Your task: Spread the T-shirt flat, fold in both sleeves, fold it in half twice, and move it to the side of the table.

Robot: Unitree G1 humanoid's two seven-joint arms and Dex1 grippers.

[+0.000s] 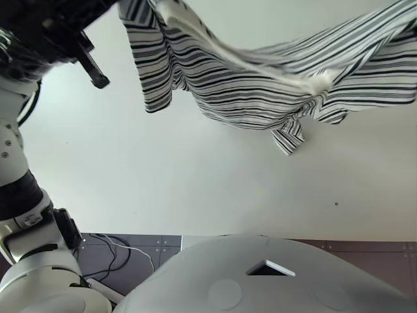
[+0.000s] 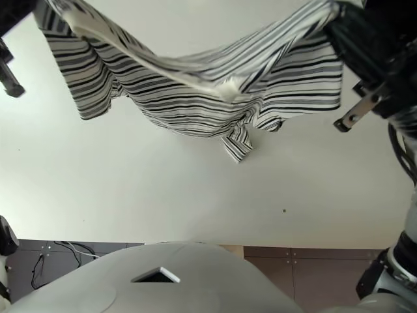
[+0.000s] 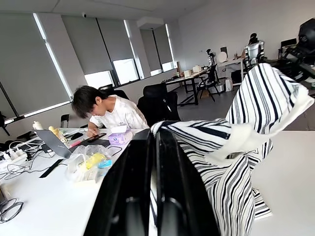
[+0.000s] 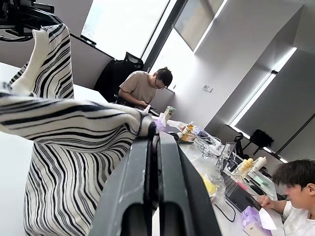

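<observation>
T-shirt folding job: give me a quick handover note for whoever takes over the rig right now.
Left tool: shut on one edge of the T-shirt, held high.
Right tool: shut on the opposite edge, also raised.
T-shirt: hangs bunched and sagging between the two tools over the table. Whether its lowest fold touches the table is unclear.
Done: T-shirt picked up, nothing more.
Left: spread it flat, fold in both sleeves, halve it twice, move it to the table's side.

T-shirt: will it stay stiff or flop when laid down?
Probably floppy: the T-shirt sags between the left end effector and right end effector. Likely light, since two small pinches carry it. Its hanging corner may fold under.
</observation>
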